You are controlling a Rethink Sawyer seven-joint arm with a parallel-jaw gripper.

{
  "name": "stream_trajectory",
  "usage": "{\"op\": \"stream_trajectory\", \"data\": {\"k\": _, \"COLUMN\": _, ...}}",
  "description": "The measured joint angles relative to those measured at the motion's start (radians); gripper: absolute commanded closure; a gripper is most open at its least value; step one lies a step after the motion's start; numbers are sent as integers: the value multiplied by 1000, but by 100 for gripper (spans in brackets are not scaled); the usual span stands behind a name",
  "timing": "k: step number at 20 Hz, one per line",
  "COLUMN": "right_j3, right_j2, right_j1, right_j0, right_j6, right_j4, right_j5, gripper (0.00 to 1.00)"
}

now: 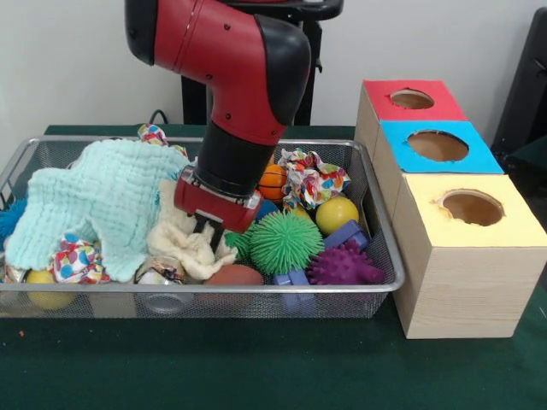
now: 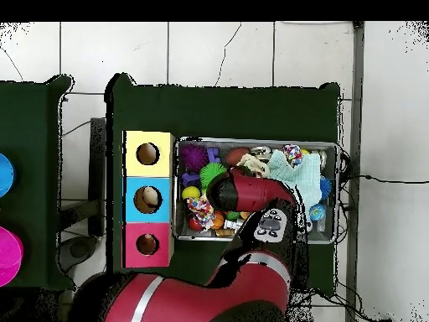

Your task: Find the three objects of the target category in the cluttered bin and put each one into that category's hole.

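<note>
Reaching into the bin (image 1: 376, 205), the gripper (image 1: 208, 229) is down at a cream cloth (image 1: 184, 243); its grip state cannot be told.

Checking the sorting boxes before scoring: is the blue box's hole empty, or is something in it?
Something is in it: the overhead view shows a pale rounded object inside the blue box; what it is, cannot tell.

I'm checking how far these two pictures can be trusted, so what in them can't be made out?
- Gripper, front view: fingers sink among the cream cloth; their tips are hidden. Overhead, the arm covers it.
- Bin middle, overhead: hidden under the arm.
- Under the mint cloth, front view: contents covered.
- Yellow box hole, front view: bottom out of view.
</note>
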Motion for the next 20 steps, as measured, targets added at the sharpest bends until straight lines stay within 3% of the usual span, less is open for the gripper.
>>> {"op": "stream_trajectory", "data": {"k": 12, "right_j3": 108, "right_j2": 47, "right_j1": -298, "right_j0": 5, "right_j6": 0, "right_j4": 0, "right_j5": 138, "gripper": 100}}
{"op": "stream_trajectory", "data": {"k": 20, "right_j3": 169, "right_j2": 108, "right_j1": -389, "right_j0": 0, "right_j6": 0, "right_j4": 41, "right_j5": 155, "gripper": 100}}
